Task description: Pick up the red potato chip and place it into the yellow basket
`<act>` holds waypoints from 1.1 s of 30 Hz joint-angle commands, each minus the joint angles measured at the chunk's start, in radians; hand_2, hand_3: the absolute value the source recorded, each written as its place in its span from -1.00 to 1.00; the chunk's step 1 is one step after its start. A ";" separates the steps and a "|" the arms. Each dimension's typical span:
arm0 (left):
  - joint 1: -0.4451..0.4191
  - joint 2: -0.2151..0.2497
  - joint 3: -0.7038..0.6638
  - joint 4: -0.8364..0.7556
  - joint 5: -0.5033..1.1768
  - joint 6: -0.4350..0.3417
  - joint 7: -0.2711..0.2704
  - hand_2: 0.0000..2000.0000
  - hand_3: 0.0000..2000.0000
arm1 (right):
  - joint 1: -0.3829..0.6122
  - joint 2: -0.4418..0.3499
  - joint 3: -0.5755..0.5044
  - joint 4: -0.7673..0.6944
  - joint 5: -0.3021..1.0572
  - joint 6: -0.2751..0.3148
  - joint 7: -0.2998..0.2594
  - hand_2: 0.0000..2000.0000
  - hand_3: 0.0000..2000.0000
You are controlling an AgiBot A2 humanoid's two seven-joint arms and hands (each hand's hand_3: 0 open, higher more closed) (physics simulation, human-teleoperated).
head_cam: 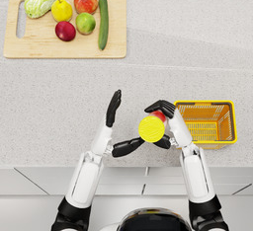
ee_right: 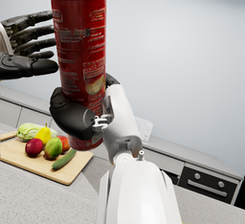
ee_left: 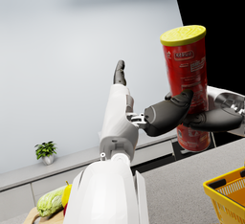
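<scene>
Chip can [head_cam: 151,128] held upright above the counter [head_cam: 163,52], just left of the basket [head_cam: 227,121]. Right hand [head_cam: 165,119] wraps its lower body; left hand [head_cam: 114,107], fingers spread and empty, stands just beside it. The can is probably light, stiff, smooth-walled and crushable: a mid-body grip suits it.

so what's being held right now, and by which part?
The right hand grips the red chip can around its lower body, upright, yellow lid up. The left hand is open beside it, holding nothing.
</scene>
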 commanded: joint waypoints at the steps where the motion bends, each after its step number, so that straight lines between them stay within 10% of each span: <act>1: -0.057 0.004 -0.279 -0.081 0.000 0.008 0.001 -1.00 -1.00 | 0.072 -0.010 -0.185 -0.007 0.000 0.000 0.000 1.00 1.00; 10: -0.065 0.009 -0.415 -0.021 -0.001 0.027 0.003 -1.00 -1.00 | 0.045 0.012 -0.442 -0.049 -0.001 0.057 -0.002 1.00 1.00; 14: -0.061 0.007 -0.410 0.017 -0.001 0.027 0.003 -1.00 -1.00 | -0.019 0.001 -0.428 -0.096 -0.001 0.043 -0.247 1.00 1.00; 18: -0.065 0.007 -0.405 0.022 -0.001 0.028 0.003 -1.00 -1.00 | -0.074 -0.005 -0.414 -0.104 -0.001 0.092 -0.327 1.00 1.00; 19: -0.062 0.006 -0.400 0.020 -0.001 0.028 0.003 -1.00 -1.00 | -0.072 -0.004 -0.413 -0.094 -0.001 0.120 -0.334 -0.36 0.67; 20: -0.065 0.006 -0.401 0.021 -0.001 0.028 0.003 -1.00 -1.00 | -0.066 -0.001 -0.419 -0.085 -0.001 0.107 -0.341 -1.00 0.35; 22: -0.063 0.005 -0.391 0.024 -0.001 0.028 0.003 -1.00 -1.00 | -0.037 0.009 -0.427 -0.079 -0.002 0.052 -0.349 -1.00 -0.31; 24: -0.046 0.000 -0.386 0.035 -0.001 0.028 0.003 -1.00 -1.00 | -0.002 0.020 -0.414 -0.066 -0.002 -0.056 -0.182 -1.00 -0.96; 27: -0.004 -0.012 -0.385 0.044 -0.001 0.028 0.003 -1.00 -1.00 | 0.050 0.053 -0.404 -0.020 -0.002 -0.148 -0.069 -1.00 -1.00; 33: 0.032 -0.026 -0.441 0.120 -0.001 0.028 0.003 -1.00 -1.00 | 0.033 0.049 -0.467 -0.009 -0.002 -0.194 -0.012 -1.00 -1.00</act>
